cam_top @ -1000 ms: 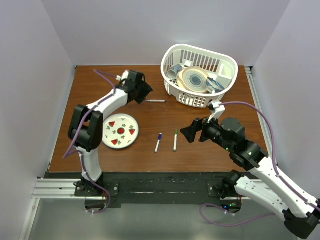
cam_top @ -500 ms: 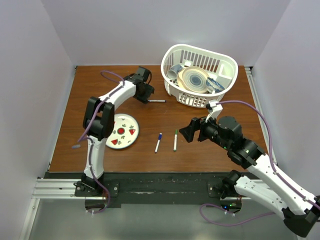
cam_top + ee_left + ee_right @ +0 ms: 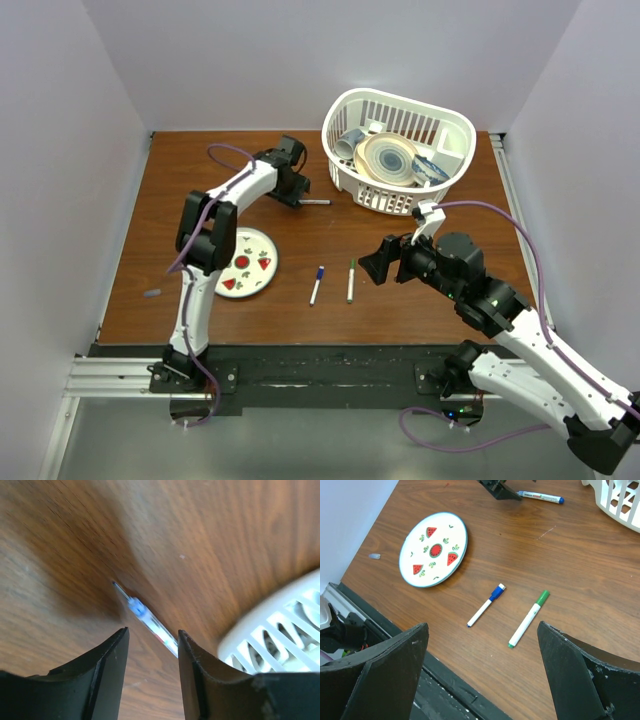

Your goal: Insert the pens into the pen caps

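Smooth black left gripper (image 3: 152, 632) gapes over a slim white pen (image 3: 145, 617), print blurred, mid-frame on the grained wood table (image 3: 225, 540); right gripper (image 3: 481, 625) is spread wide, empty.

Three pens (image 3: 316, 285) (image 3: 351, 280) (image 3: 317, 202), one plate (image 3: 252, 233), one basket (image 3: 398, 98)

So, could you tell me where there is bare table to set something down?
Bare wood: the far-left corner beyond the plate, and mid-table between the far pen and the blue pen and green pen. Crowded: around the basket and the right pincer.
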`<state>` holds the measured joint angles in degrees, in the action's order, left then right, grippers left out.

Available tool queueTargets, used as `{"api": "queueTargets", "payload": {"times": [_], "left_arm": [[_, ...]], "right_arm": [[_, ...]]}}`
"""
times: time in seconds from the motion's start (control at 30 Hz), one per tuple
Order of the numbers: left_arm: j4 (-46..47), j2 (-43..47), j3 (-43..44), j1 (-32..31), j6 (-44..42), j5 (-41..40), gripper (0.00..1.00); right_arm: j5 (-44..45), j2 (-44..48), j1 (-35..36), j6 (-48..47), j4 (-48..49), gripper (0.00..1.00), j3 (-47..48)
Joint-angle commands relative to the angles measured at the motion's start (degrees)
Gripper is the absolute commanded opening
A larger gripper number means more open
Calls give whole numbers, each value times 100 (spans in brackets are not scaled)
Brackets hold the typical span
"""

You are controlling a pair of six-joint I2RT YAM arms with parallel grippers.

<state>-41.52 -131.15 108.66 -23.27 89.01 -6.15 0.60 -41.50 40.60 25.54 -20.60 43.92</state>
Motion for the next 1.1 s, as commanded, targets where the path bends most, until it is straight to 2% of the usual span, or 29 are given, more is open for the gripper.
{"api": "queueTargets", "payload": {"times": [0.0,0.2,0.3,0.57,0.87,1.07], "left_arm": [[-243,-279,366,6,99,0,47],[-322,-341,366,6,143,0,45],[-444,-411,445,-2,116,-35,40],[-1297,-648,999,-20,-112,-272,33],[-1341,-605,648,-20,-587,-202,31],[-1140,-192,-46,-64,-903,-325,28]], "right_arm": [[116,80,18,-5,83,94,222],[169,133,9,30,109,94,161],[116,89,18,47,109,93,204],[142,273,9,144,3,93,205],[72,493,9,241,-190,93,319],[63,660,9,329,-304,93,328]]}}
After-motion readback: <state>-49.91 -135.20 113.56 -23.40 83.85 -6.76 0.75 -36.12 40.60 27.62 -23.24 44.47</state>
